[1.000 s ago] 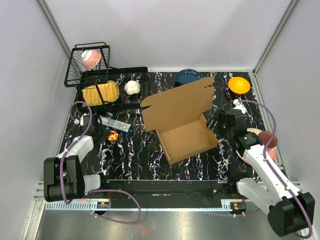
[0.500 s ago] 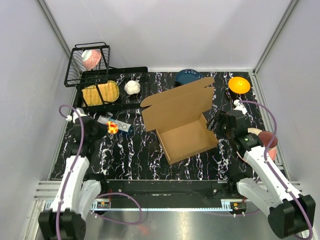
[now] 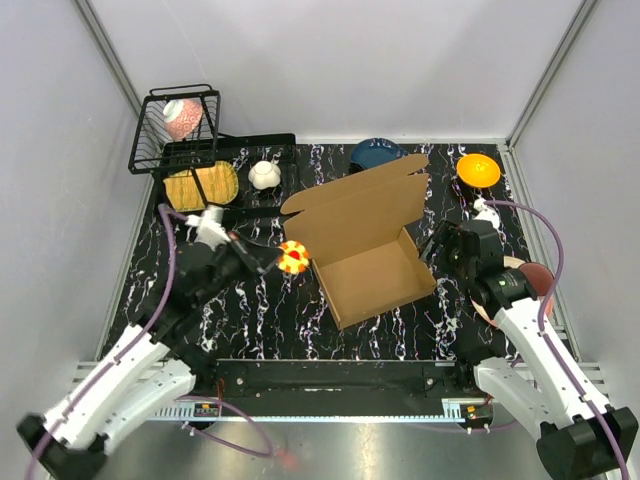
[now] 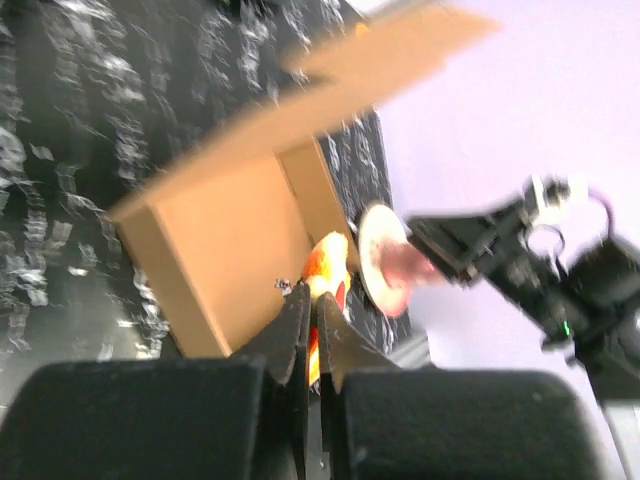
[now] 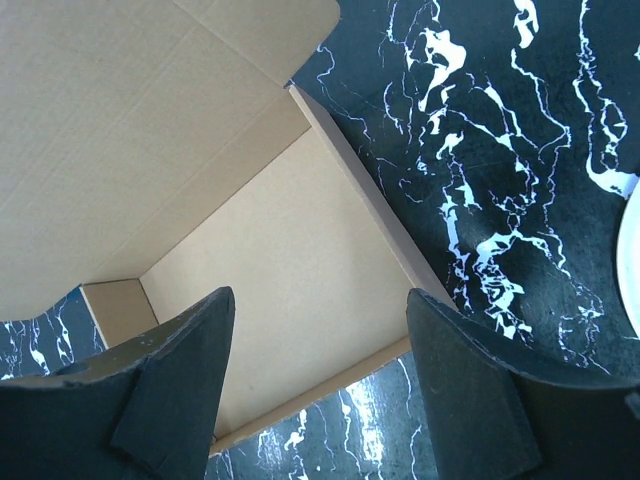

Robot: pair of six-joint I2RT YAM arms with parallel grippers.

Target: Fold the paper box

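The paper box (image 3: 372,262) sits open on the table (image 3: 260,320), lid up. The left gripper (image 3: 278,262), pinched on a small orange object (image 3: 292,257), hangs beside its left wall; the right gripper (image 3: 434,244) gapes over its right wall.

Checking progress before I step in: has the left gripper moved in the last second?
Yes. The left gripper, shut on a small orange toy, has swung right toward the cardboard box and is now close beside its left wall.
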